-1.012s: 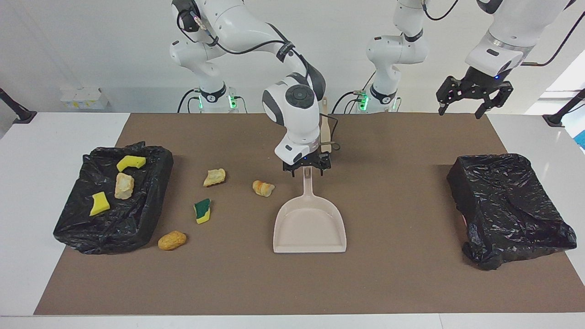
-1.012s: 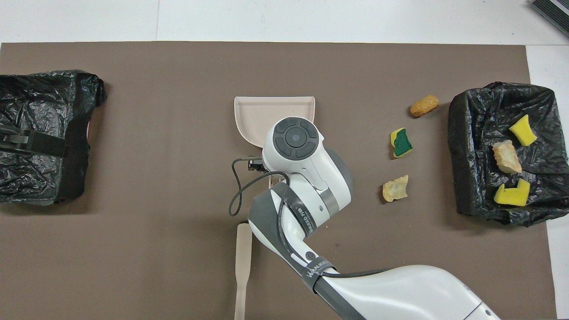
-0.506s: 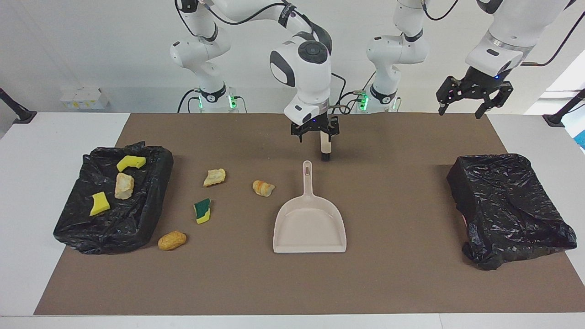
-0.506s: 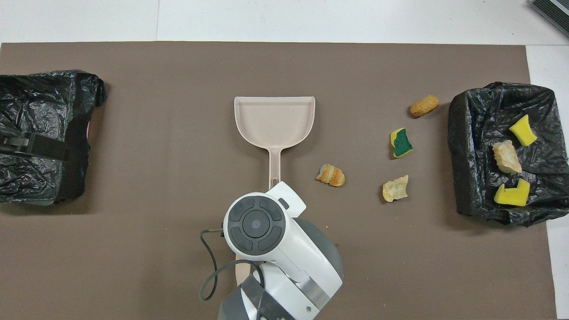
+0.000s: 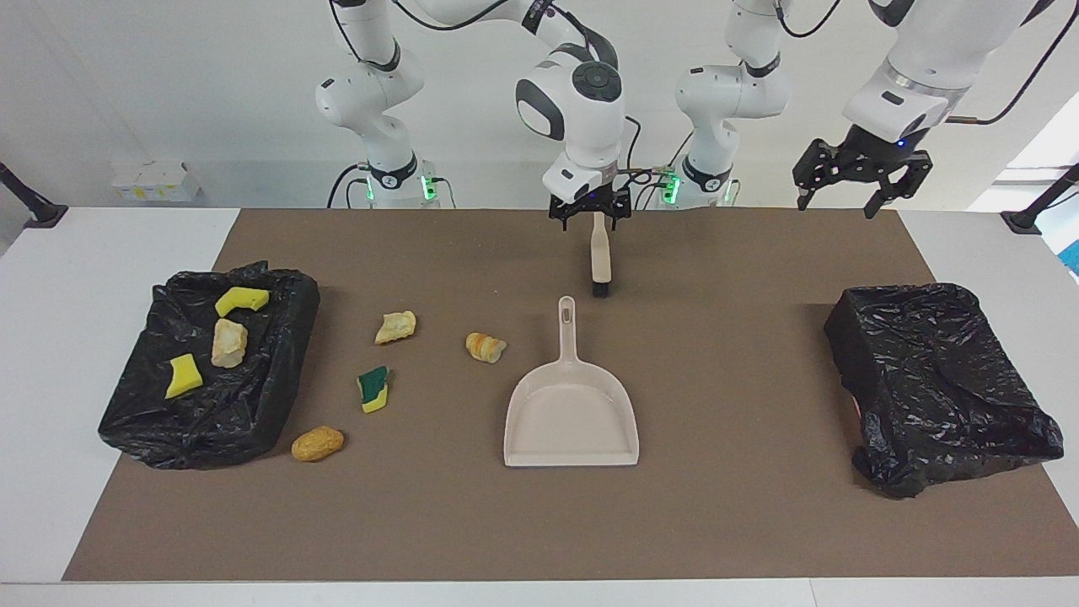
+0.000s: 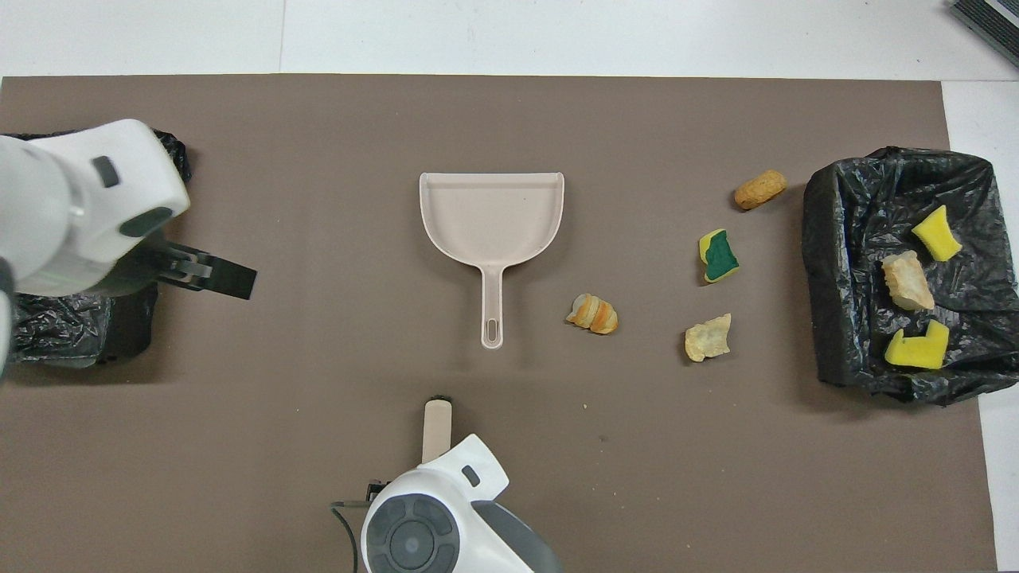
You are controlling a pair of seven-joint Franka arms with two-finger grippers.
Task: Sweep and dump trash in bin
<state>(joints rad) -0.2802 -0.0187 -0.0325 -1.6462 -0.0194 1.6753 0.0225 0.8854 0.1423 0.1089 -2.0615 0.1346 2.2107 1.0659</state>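
Brown mat (image 5: 759, 523): covers the table – everything sits on it.
Black bins: bag-lined bin (image 5: 211, 371) at the right arm's end holds 3 pieces; second bag-lined bin (image 5: 936, 379) at the left arm's end shows none.
Dustpan (image 5: 571, 413): beige, flat at mid-mat, handle toward the robots, untouched.
Brush (image 5: 600, 263): lies nearer the robots than the dustpan handle.
Right gripper (image 5: 590, 215): over the brush handle, fingers spread wide, holding nothing.
Left gripper (image 5: 843, 181): raised over the left arm's end, fingers apart, empty – moving in toward the dustpan.
Trash (image 5: 486, 346): 4 loose pieces on the mat between dustpan and filled bin; 3 in that bin.
Step in hand: likely taking the brush – centre the handle between the fingers, close firmly, bristles kept low for sweeping.
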